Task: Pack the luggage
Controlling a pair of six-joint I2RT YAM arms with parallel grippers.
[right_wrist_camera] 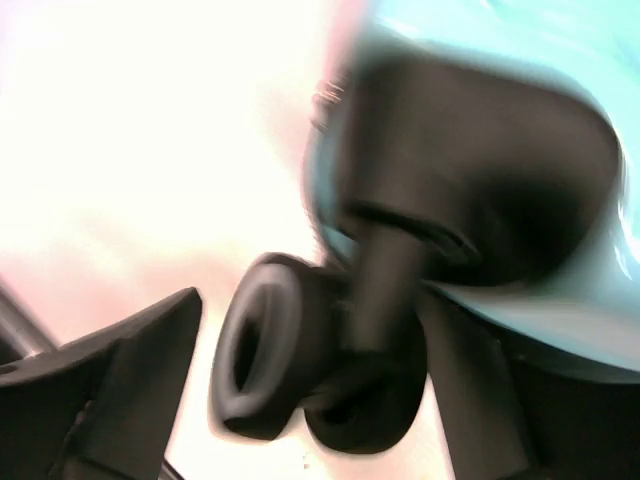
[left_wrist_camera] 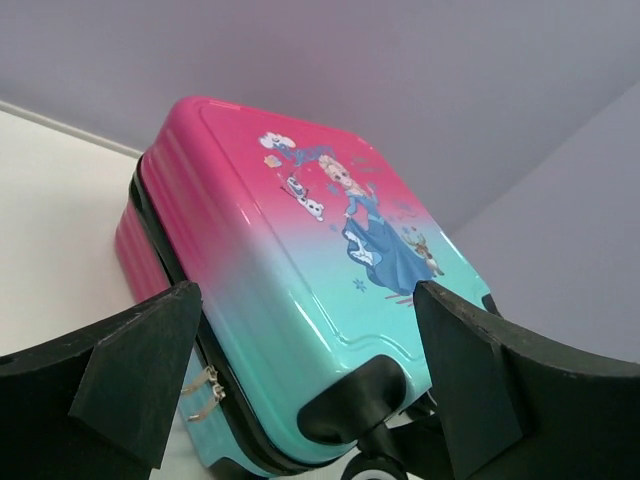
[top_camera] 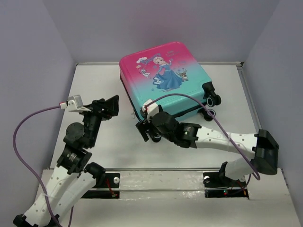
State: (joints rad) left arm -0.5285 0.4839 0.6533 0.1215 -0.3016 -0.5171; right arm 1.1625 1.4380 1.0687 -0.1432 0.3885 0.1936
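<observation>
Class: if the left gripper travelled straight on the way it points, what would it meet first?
The luggage, probably its teal end: it sits framed between the open fingers of the left gripper. How far off it is remains unclear.

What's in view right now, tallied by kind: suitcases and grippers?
Suitcases: 1, the luggage, shut and lying flat.
Grippers: 2, the left gripper and the right gripper, both open.
Total: 3
</observation>
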